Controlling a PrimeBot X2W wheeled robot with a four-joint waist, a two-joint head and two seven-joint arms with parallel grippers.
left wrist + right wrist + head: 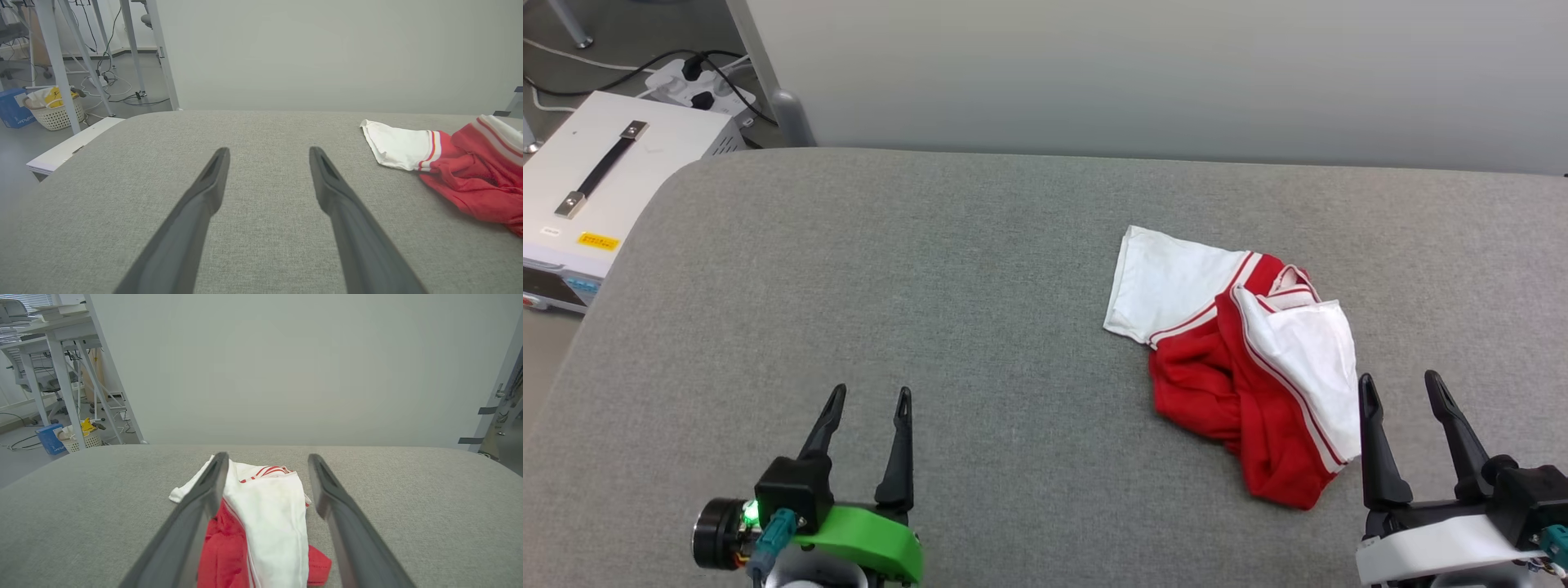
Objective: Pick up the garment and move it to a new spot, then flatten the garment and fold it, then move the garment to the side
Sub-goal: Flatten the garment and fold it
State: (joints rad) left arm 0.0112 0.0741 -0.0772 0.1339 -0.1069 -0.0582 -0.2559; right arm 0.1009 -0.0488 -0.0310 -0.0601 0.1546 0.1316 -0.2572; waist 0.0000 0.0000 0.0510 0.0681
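The garment (1241, 359) lies crumpled on the right half of the grey padded table (931, 286), red body bunched with one white part on top and another spread out to the back left. It also shows at the right edge of the left wrist view, garment (461, 163), and between the fingers in the right wrist view, garment (265, 514). My right gripper (1403, 384) stands open just right of the garment's near end, holding nothing. Far to the left, near the table's front, my left gripper (870, 398) is open and empty over bare fabric.
A white box with a black handle (596, 180) sits on the floor beyond the table's left edge, with a power strip and cables (698, 86) behind it. A pale wall (1143, 73) runs along the table's far side. A basket (55, 110) stands among table legs.
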